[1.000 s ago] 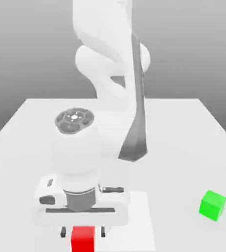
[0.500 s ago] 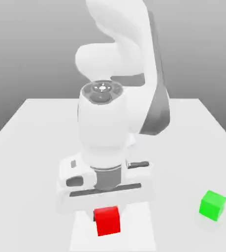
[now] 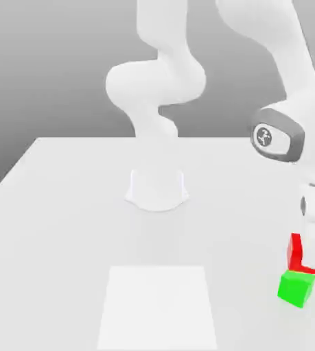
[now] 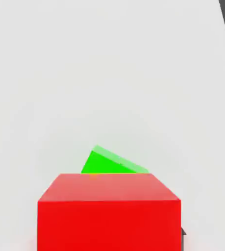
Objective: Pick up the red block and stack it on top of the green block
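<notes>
Red block [image 3: 294, 255] above green block [image 3: 296, 288]; contact unclear.

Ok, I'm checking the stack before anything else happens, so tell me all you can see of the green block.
The green block is a small, bright green cube with plain, matte-looking faces and no separate parts. It sits on the table toward the exterior view's right, turned at an angle. The red block is at its top in that view and partly overlaps it in the hand view; whether they touch, I cannot tell.
</notes>
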Tool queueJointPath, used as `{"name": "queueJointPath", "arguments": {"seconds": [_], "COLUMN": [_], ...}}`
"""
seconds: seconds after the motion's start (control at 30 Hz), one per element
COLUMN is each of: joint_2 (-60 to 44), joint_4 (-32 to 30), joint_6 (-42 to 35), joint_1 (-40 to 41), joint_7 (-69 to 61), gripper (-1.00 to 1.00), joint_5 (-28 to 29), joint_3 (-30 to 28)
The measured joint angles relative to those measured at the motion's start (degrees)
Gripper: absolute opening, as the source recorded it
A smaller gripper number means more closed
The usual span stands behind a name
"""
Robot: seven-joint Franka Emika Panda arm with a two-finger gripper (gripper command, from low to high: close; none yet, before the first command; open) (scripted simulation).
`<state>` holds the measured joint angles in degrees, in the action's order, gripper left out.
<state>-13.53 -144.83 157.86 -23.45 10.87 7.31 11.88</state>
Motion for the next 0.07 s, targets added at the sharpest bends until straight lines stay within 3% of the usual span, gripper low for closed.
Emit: {"name": "queueJointPath", "arguments": {"seconds": [0.07], "joint_2": [0.0], "joint_4": [0.0], "joint_6": [0.0], "joint_1": [0.0], "joint_7": [0.0], "gripper": [1.0], "joint_5": [0.0], "joint_3": [0.0]}}
